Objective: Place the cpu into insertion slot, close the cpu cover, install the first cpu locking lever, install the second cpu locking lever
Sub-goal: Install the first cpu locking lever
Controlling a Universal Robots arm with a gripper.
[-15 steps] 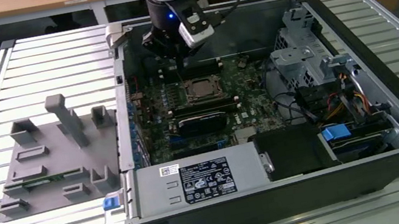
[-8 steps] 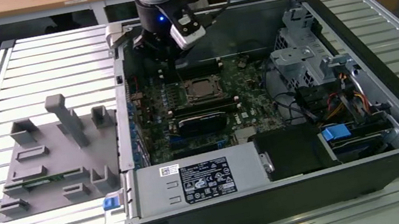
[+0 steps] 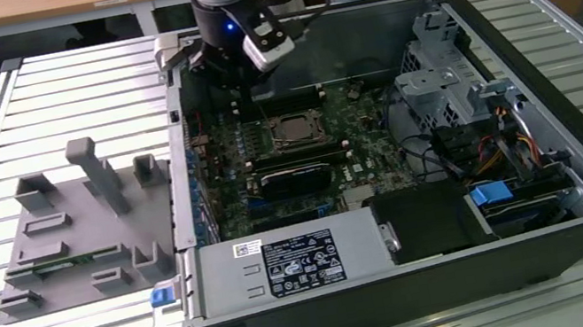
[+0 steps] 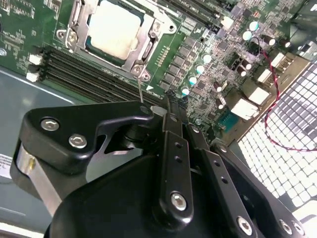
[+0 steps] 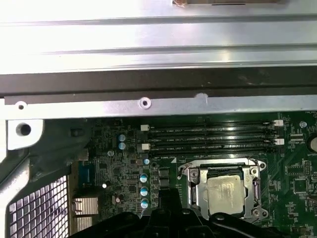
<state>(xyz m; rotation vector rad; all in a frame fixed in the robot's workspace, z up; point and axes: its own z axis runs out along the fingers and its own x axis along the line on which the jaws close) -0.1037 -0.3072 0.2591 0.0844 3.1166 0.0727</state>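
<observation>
The cpu lies in the insertion slot on the green motherboard, its pale metal face up. The silver cpu cover is down around it and frames the chip. One thin wire locking lever stands up from the socket's corner, and its upper end meets the tips of my gripper. The black fingers look shut together there. They do not pinch the lever. In the exterior view my gripper hangs over the board, just behind the socket.
The open computer case walls the board in. Black memory slots run beside the socket, with a black card further on. The power supply sits at the near side. A grey fixture lies on the slatted table at the exterior view's left.
</observation>
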